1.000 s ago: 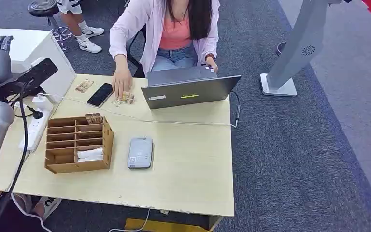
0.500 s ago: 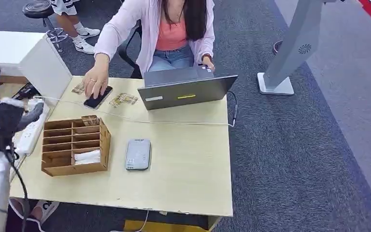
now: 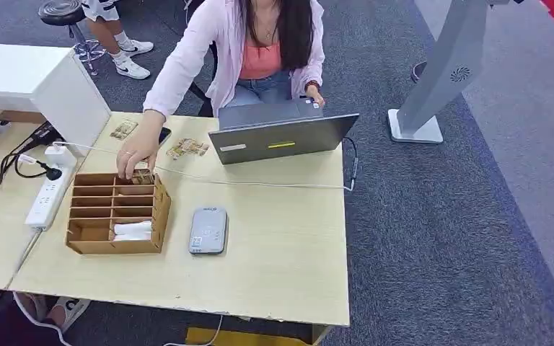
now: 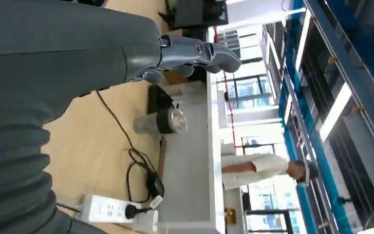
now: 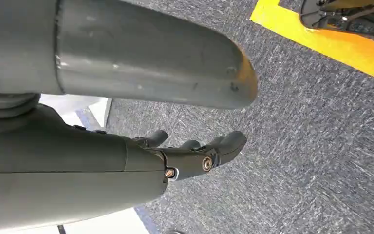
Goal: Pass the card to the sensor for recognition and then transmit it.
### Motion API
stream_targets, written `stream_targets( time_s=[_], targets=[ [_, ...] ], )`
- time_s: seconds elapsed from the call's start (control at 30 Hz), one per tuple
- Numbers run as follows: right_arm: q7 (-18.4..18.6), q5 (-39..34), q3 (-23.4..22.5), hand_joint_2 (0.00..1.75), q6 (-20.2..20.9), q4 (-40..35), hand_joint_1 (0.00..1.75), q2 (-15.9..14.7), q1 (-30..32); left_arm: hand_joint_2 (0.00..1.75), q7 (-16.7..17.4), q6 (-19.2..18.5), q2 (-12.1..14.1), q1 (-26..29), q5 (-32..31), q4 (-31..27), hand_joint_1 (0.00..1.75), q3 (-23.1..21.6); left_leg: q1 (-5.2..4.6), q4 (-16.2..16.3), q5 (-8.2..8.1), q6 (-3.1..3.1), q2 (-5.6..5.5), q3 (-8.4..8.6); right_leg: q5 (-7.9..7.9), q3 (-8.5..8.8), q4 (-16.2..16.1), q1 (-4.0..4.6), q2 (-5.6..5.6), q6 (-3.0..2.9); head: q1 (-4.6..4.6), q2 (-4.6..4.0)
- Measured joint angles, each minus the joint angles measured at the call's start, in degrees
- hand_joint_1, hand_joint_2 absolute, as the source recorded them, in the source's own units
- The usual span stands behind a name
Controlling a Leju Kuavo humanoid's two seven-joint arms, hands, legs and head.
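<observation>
The person's hand has moved from the phone to the wooden box, touching the cards in its far corner slot.

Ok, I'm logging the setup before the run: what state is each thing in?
laptop: lid open.
wooden organizer: a white item in one slot; a person's hand at its far end.
card reader: flat on the table, untouched.
power strip: two plugs in.
left hand: holds nothing.
right hand: holds nothing.
</observation>
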Motion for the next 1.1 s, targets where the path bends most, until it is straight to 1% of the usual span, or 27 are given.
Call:
stream_targets(
  time_s=[0.07,0.2,0.3,0.37,0.4,0.5,0.57,0.6,0.67,0.73,0.77,0.87,0.93,1.0,1.1],
  targets=[
    [-0.04,0.04,0.0,0.0,-0.04,0.0,0.0,0.0,-0.09,1.75,0.22,-1.92,-0.85,-0.11,1.52,1.46,0.0,3.02,-0.01,0.0,0.01,0.01,-0.09,0.02,0.0,0.04,0.0,-0.01,-0.08,0.0,0.02,0.0],
    [0.02,0.22,0.0,0.0,-0.22,0.0,0.0,0.02,-0.28,1.75,1.35,-5.51,-1.68,-0.62,4.61,6.43,0.0,7.6,-0.01,0.01,0.01,0.01,-0.13,0.03,0.0,0.04,0.0,-0.01,-0.1,0.0,0.0,0.0],
    [0.26,0.35,0.02,0.0,-0.24,0.0,0.0,0.02,-0.34,1.75,2.82,-7.9,-1.77,-1.32,7.47,10.57,0.0,10.13,-0.01,0.01,0.01,0.01,-0.2,0.02,0.0,0.07,0.0,0.0,-0.18,0.0,0.02,0.0],
    [0.55,0.35,0.02,0.0,-0.24,0.0,0.0,0.02,-0.35,1.75,3.43,-8.76,-1.77,-1.36,8.33,12.7,0.0,11.49,0.0,0.01,0.01,0.01,-0.2,0.03,0.0,0.06,0.0,0.0,-0.18,0.0,-0.02,0.0],
    [0.55,0.35,0.0,0.0,-0.24,0.0,0.0,0.02,-0.35,0.0,3.43,-8.89,-1.77,-1.41,8.52,13.64,0.0,11.97,0.0,0.01,0.01,0.01,-0.2,0.03,0.0,0.05,0.0,0.0,-0.18,0.0,0.0,0.0],
    [0.61,0.35,0.0,0.0,-0.24,0.0,0.0,0.02,-0.42,0.0,3.76,-9.7,-1.77,-1.65,9.22,15.67,0.0,13.21,0.0,0.01,0.01,0.01,-0.24,0.02,-0.01,0.06,0.0,0.0,-0.22,0.0,0.0,0.0],
    [0.61,0.35,0.0,0.0,-0.24,0.0,0.0,0.02,-0.44,0.0,5.61,-10.81,-1.77,-1.92,10.92,17.41,0.0,14.26,-0.01,0.01,0.0,0.01,-0.25,0.0,-0.01,0.07,0.0,0.0,-0.22,0.0,-0.02,0.0],
    [0.61,0.35,0.0,0.0,-0.24,0.0,0.0,0.02,-0.44,1.75,6.63,-11.42,-1.77,-2.07,12.38,18.33,0.0,14.89,0.0,0.01,0.0,0.01,-0.24,0.0,-0.01,0.08,0.0,0.0,-0.23,0.0,0.0,0.0],
    [0.61,0.37,0.02,0.0,-0.24,0.0,0.0,0.02,-0.42,1.75,8.42,-12.92,-1.77,-2.57,15.76,21.14,0.0,16.89,-0.01,0.01,0.0,0.01,-0.24,0.02,-0.01,0.08,0.0,-0.01,-0.24,0.0,-0.02,0.0],
    [0.66,0.37,0.0,0.0,-0.24,0.0,0.0,0.04,-0.43,1.75,9.75,-14.05,-1.77,-3.04,18.84,25.19,0.0,19.47,-0.02,0.01,0.0,0.01,-0.25,0.04,-0.01,0.08,-0.01,-0.01,-0.24,0.0,-0.02,0.0],
    [0.83,0.39,0.02,0.0,-0.26,0.0,0.0,0.11,-0.43,1.75,10.23,-14.47,-1.77,-3.28,20.15,27.72,0.0,20.56,-0.02,0.01,0.0,0.01,-0.26,0.03,-0.01,0.09,-0.01,-0.01,-0.25,0.01,0.02,0.0],
    [1.25,0.7,0.02,0.0,-0.22,0.0,0.0,0.26,-0.45,1.75,11.39,-14.88,-1.72,-4.19,24.65,37.94,0.0,24.66,-0.04,0.01,0.0,0.01,-0.29,0.05,-0.04,0.11,-0.01,-0.03,-0.33,0.02,-0.09,0.0],
    [1.44,0.72,0.02,0.0,-0.15,0.0,0.0,0.33,-0.44,1.75,10.99,-15.34,-2.12,-4.21,25.02,42.32,0.0,26.22,0.0,0.03,0.0,0.01,-0.29,0.03,-0.05,0.09,-0.03,0.0,-0.33,0.02,-0.04,0.0],
    [1.68,0.79,0.02,0.0,-0.07,0.0,0.0,0.33,-0.48,1.75,10.77,-14.84,-2.07,-4.44,25.51,45.73,0.0,27.1,-0.02,0.03,0.0,0.02,-0.36,0.03,-0.06,0.12,-0.03,-0.02,-0.38,0.04,0.02,0.0],
    [1.86,1.09,0.02,0.0,-0.07,0.0,0.0,0.35,-0.5,1.75,11.04,-11.82,-2.16,-4.92,26.14,50.45,0.0,28.61,-0.05,0.03,-0.01,0.02,-0.37,0.05,-0.06,0.15,-0.03,-0.04,-0.39,0.05,0.0,0.0]
  ],
)
